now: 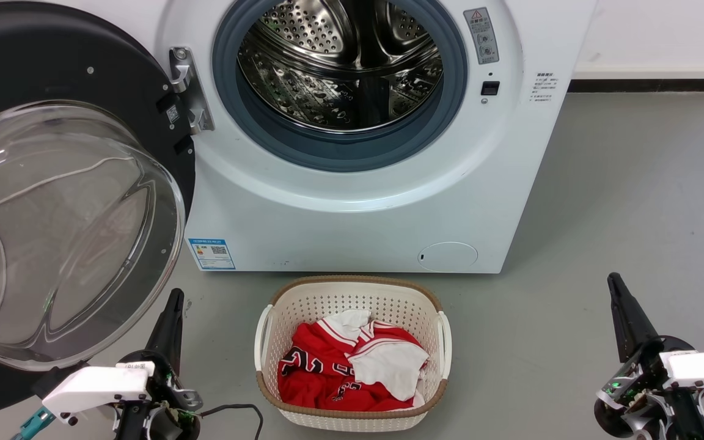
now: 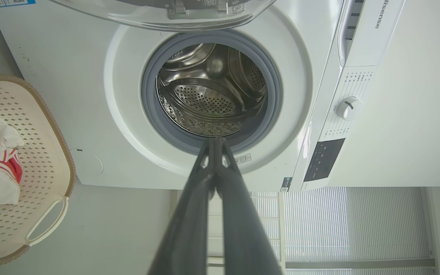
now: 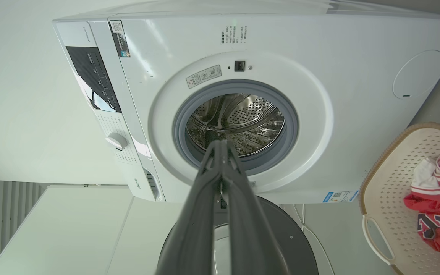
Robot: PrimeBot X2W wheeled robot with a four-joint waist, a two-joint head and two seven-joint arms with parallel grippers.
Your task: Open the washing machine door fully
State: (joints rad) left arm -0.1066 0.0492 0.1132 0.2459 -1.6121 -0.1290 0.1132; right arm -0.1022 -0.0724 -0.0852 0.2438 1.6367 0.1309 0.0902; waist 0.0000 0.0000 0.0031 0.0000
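Black-rimmed, with a bulging glass bowl, the door point(image 1: 65, 232) stands wide open on its hinge point(image 1: 188, 91), just ahead of the left jaws and to their outer side. Left jaws and right jaws are each pressed together at the tips, holding nothing. Between the two sits a basket point(image 1: 327, 305) of red and white clothes point(image 1: 333, 379) on the floor point(image 1: 602, 214). Beyond it, ahead of both jaws, the washer point(image 1: 358, 226) shows its steel drum point(image 1: 340, 73) inside a grey seal point(image 1: 340, 156).

Glossy glass-bowled washing machine door point(image 1: 52, 201); perforated steel drum point(image 1: 340, 67).
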